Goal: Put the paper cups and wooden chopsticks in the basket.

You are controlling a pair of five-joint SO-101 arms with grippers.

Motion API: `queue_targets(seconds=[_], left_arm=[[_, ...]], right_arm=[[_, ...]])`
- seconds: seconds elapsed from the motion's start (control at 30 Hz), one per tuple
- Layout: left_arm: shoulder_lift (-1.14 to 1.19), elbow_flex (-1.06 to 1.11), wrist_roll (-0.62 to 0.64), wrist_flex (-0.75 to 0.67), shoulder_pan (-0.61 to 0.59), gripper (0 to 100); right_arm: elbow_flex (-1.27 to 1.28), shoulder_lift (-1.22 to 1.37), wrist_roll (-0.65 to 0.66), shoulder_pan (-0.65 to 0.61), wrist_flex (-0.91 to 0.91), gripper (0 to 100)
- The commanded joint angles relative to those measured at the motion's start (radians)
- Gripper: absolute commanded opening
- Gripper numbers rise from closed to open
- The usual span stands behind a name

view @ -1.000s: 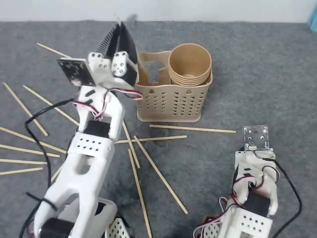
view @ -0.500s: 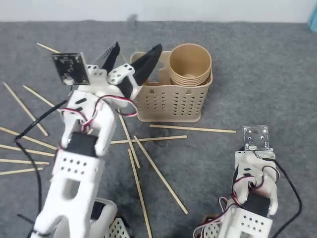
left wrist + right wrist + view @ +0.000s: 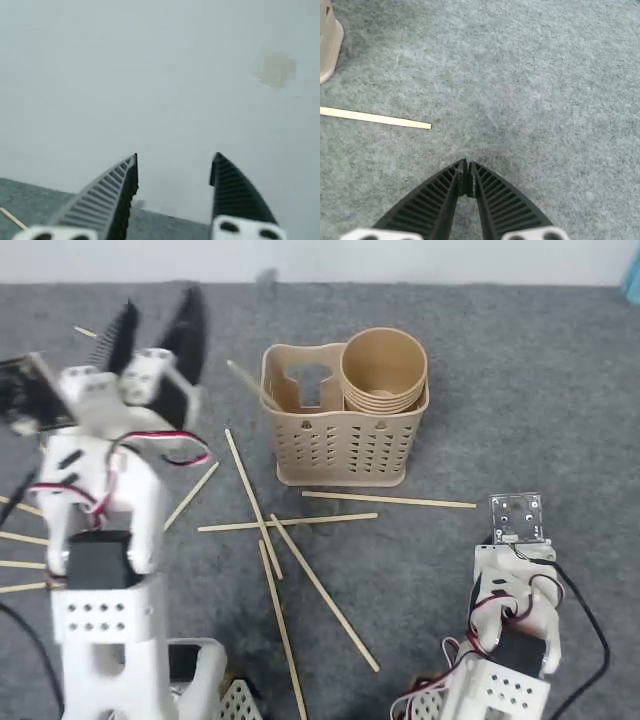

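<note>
change: the left gripper point(image 3: 158, 325), closed above the basket point(image 3: 340, 445) a few seconds ago, has spread its jaws and swung away to the left; it now hangs empty, well apart from the basket.
meaning: one chopstick point(image 3: 250, 385) now leans in the basket's left compartment, its tip poking over the rim, so that delivery looks done.
cups: the paper cups point(image 3: 383, 370) sit nested in one stack in the right compartment.
still out: loose chopsticks point(image 3: 322, 590) lie scattered on the carpet point(image 3: 520, 390), several just in front of the basket and others off to the left.
right gripper point(image 3: 468, 170): jaws pressed together on nothing, low over the carpet, with a chopstick end point(image 3: 375, 118) near.
materials: thin, pale, straight wooden sticks; smooth tan paper cups, tapered and round; a beige plastic basket with slotted walls; fuzzy grey carpet; black ribbed gripper fingers.
</note>
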Motion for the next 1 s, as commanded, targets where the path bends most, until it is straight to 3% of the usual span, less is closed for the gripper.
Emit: queue_targets(seconds=[0.0, 0.37, 0.7, 0.97], left_arm=[[0.107, -0.097, 0.020, 0.000, -0.089, 15], [0.715, -0.466, 0.199, 0.002, -0.267, 11], [1.286, -0.894, 0.219, 0.000, -0.261, 11], [1.824, -1.446, 0.218, -0.005, -0.249, 11]], right_arm=[[0.018, -0.001, 0.017, 0.001, 0.012, 0.8], [0.018, 0.001, 0.017, 0.001, 0.012, 0.8], [0.018, 0.001, 0.017, -0.004, 0.012, 0.8], [0.018, 0.002, 0.017, -0.004, 0.012, 0.8]])
